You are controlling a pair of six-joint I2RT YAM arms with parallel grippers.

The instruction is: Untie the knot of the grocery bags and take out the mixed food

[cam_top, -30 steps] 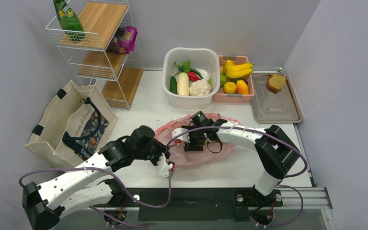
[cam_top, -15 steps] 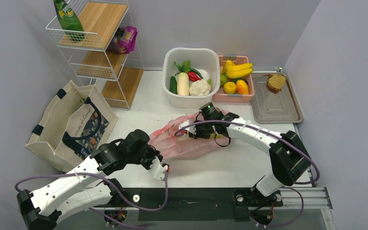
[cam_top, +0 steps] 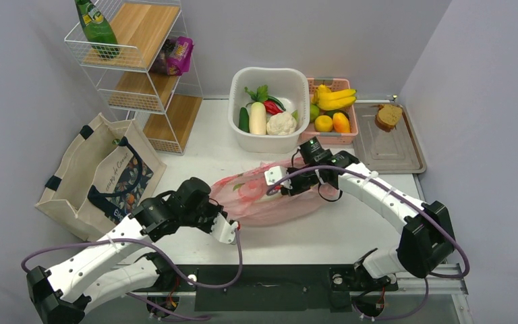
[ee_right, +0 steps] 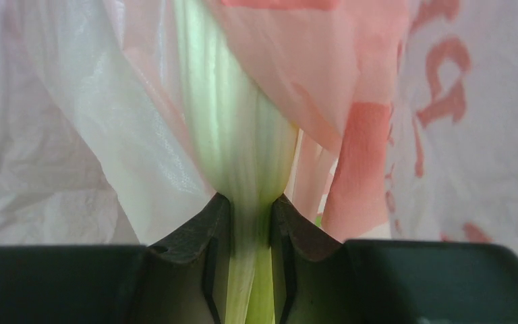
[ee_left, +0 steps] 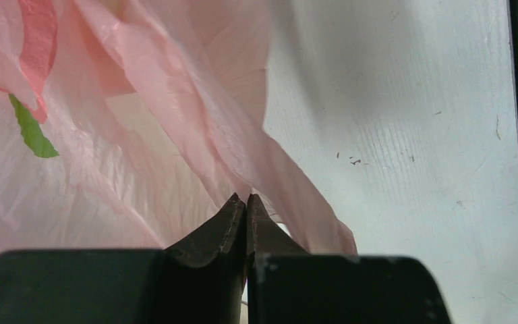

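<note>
The thin pink plastic bag (cam_top: 263, 202) lies on the table between my arms, and its knot is not visible. My left gripper (cam_top: 231, 227) is shut on the bag's near-left edge; in the left wrist view the closed tips (ee_left: 245, 200) pinch pink film (ee_left: 175, 121). My right gripper (cam_top: 278, 183) is at the bag's far side, shut on a pale-green leafy stalk (ee_right: 236, 135) that is draped in bag film (ee_right: 445, 135). The beige canvas tote (cam_top: 101, 175) lies at the left. The green bottle (cam_top: 96, 27) stands on the wire shelf.
A white basin (cam_top: 270, 74) holds the radish (cam_top: 257, 118), cauliflower and red pepper. A pink basket (cam_top: 347, 131) holds bananas (cam_top: 336, 98) and orange fruit (cam_top: 324, 123). A grey tray (cam_top: 384, 152) with bread is at the right. A purple packet (cam_top: 177, 55) lies on the shelf.
My right gripper has drawn back to the right and away with the stalk, stretching the bag. My left gripper has kept its pinch on the bag edge and shifted slightly.
</note>
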